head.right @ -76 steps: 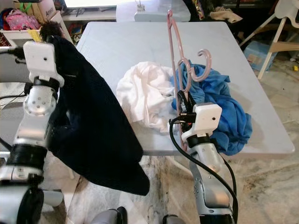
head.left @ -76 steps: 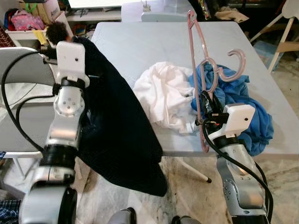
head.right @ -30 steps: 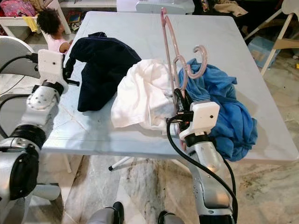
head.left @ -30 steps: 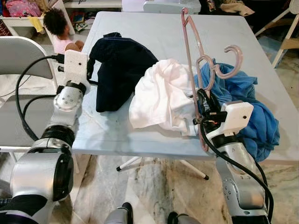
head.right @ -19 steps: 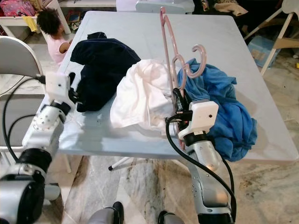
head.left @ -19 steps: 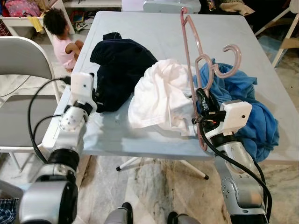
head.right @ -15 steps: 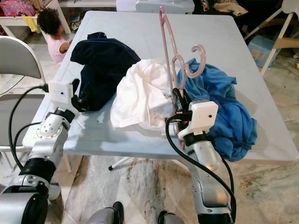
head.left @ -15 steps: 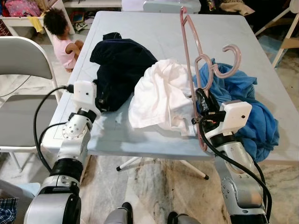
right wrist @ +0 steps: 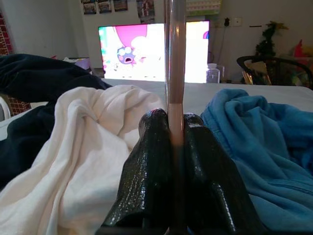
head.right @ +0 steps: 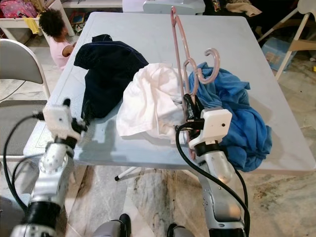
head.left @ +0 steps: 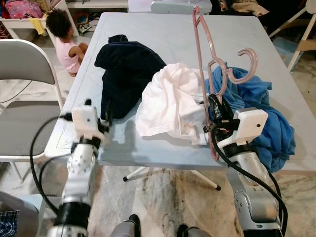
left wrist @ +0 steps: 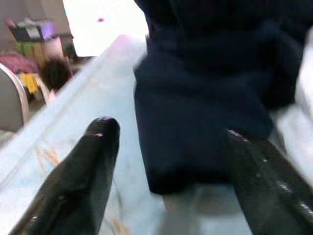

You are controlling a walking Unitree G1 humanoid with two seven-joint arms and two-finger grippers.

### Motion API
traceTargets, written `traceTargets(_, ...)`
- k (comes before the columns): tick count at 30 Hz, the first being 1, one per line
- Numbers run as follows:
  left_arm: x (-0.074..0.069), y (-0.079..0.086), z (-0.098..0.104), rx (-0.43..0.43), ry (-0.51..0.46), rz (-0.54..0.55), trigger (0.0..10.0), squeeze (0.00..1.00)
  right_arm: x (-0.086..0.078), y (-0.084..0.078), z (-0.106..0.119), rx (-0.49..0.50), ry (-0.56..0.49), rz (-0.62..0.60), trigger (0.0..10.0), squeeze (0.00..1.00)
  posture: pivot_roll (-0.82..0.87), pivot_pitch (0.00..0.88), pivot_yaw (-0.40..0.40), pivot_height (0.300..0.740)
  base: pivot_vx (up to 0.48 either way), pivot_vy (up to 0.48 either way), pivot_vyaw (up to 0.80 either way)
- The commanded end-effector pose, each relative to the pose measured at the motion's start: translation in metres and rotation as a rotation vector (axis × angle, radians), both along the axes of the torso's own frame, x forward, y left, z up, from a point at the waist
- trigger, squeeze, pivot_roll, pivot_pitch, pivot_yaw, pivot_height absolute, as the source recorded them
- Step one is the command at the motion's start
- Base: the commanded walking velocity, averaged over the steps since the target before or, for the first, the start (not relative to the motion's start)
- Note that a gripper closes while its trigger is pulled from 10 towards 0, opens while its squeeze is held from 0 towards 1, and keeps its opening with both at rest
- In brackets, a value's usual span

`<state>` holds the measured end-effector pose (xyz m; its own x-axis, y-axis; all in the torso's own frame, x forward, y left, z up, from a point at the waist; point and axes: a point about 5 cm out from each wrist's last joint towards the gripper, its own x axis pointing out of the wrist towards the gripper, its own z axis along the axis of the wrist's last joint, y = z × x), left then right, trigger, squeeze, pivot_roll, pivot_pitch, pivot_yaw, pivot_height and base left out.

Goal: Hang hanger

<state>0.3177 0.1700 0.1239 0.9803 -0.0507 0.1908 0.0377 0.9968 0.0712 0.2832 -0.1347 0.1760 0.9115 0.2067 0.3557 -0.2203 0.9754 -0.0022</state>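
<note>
Two fingers of the right gripper (right wrist: 175, 128) pinch the pink hanger (head.left: 204, 84) upright above it, white cloth (head.left: 168, 101) alongside. Hanger looks light, stiff, slick; the low grip could let it swivel. Left gripper (left wrist: 168, 156) spread apart, empty, dark cloth (head.left: 126, 64) just ahead.

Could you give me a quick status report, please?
Right tool shut on pink hanger, held upright. Left tool open at navy garment. Clothes piled on table.
</note>
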Motion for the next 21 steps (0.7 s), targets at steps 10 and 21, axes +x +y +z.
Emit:
traceTargets(10, 0.017, -0.01, 0.035, 0.195, -0.083, -0.152, 10.0, 1.0, 0.008, 0.005, -0.028, -0.048, 0.151, 0.039, 10.0, 0.0, 0.08, 0.191, -0.001, 0.74, 0.0, 0.0, 0.0)
traceTargets(21, -0.004, -0.012, 0.017, 0.069, 0.0, -0.021, 10.0, 1.0, 0.003, -0.003, -0.032, -0.026, 0.162, -0.033, 10.0, 0.0, 0.06, 0.196, 0.026, 0.74, 0.0, 0.0, 0.0)
